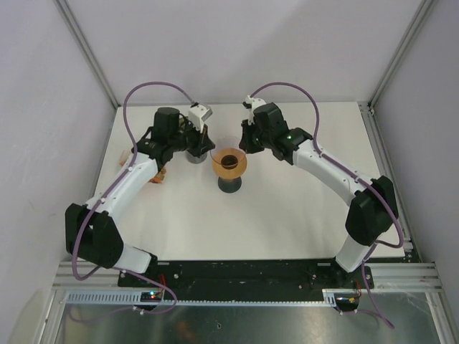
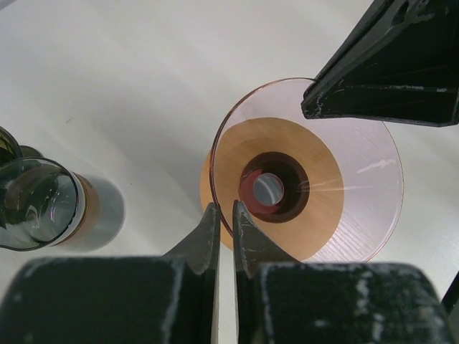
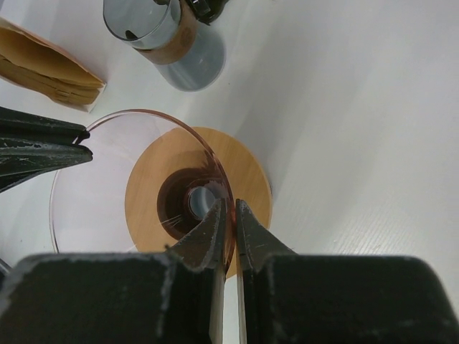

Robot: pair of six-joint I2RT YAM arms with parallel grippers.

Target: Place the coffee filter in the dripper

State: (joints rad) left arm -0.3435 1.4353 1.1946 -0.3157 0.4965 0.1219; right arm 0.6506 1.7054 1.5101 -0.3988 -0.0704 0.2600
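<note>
The dripper [image 1: 229,163] is a clear pink cone with a wooden collar, standing on a dark base at the table's middle. The cone is empty inside. My left gripper [image 1: 206,148] is shut on its left rim; in the left wrist view the gripper [image 2: 224,216] pinches the thin rim of the dripper [image 2: 344,215]. My right gripper [image 1: 245,145] is shut on the opposite rim, which the right wrist view shows, the gripper [image 3: 229,215] on the dripper [image 3: 150,193]. A stack of brown paper coffee filters [image 3: 43,68] lies on the table to the left, partly hidden under the left arm [image 1: 159,174].
A smoked-glass carafe with a wooden band [image 2: 43,204] lies just behind the dripper by the left gripper, also in the right wrist view [image 3: 168,32] and from above [image 1: 192,155]. Metal frame posts stand at the table's back corners.
</note>
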